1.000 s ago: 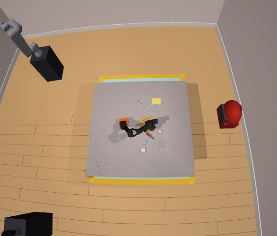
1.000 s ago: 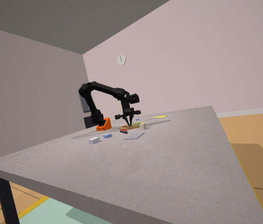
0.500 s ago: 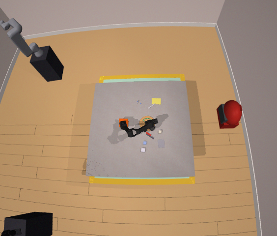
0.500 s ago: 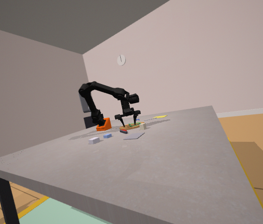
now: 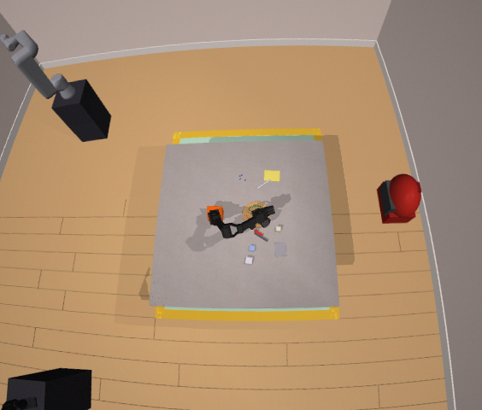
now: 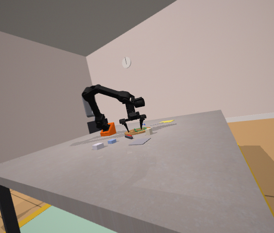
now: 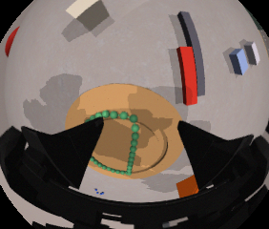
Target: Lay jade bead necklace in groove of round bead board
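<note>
Gripper (image 5: 270, 209) (image 6: 134, 130) (image 7: 141, 122) points down over the round bead board (image 5: 246, 213) (image 6: 129, 132) (image 7: 120, 93), fingers spread wide with nothing between them. The black arm (image 5: 226, 231) (image 6: 109, 91) rises from its orange base (image 5: 220, 208) (image 6: 111, 126) (image 7: 186, 187), arches across and drops at the wrist. On the board, away from the desk's (image 5: 196, 282) (image 6: 157, 170) (image 7: 139, 29) edges, the jade bead necklace (image 5: 255, 206) (image 6: 136, 130) (image 7: 134, 128) lies with one stretch cutting straight inside the groove's curve.

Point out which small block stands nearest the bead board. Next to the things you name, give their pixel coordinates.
The cream block (image 5: 279, 228) (image 6: 148, 131) (image 7: 88, 13); the blue (image 5: 252, 248) (image 6: 111, 141) (image 7: 238, 62) and white (image 5: 249, 260) (image 6: 97, 146) (image 7: 252, 53) ones lie farther from the board (image 5: 246, 214) (image 6: 129, 133) (image 7: 120, 93).
</note>
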Controlling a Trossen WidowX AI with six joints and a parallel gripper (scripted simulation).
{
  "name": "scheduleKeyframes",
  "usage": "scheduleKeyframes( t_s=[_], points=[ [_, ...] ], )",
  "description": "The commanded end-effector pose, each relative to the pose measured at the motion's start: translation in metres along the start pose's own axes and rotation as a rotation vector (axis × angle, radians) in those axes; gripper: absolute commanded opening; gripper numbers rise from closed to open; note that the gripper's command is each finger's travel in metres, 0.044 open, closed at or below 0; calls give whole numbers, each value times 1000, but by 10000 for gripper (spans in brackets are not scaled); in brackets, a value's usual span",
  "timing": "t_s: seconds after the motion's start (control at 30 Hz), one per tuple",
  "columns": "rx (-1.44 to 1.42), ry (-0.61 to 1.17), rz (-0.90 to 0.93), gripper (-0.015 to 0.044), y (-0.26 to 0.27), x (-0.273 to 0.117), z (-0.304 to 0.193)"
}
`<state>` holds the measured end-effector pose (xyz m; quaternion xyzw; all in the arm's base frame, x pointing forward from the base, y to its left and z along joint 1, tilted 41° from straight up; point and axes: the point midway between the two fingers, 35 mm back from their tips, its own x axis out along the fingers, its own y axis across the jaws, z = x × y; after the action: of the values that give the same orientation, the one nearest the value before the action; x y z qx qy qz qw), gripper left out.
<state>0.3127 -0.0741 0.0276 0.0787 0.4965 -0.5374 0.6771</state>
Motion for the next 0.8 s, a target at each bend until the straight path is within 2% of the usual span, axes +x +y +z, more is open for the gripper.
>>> scheduleKeyframes(
  t_s=[0.0, 0.43, 0.63, 0.77],
  points=[
    [7, -3, 4, 440, 1, -1, 2],
    [7, -3, 4, 440, 1, -1, 2],
    [-106, -1, 5, 282, 7, -30, -9],
    [-123, -1, 5, 177, 7, -34, -10]
  ],
)
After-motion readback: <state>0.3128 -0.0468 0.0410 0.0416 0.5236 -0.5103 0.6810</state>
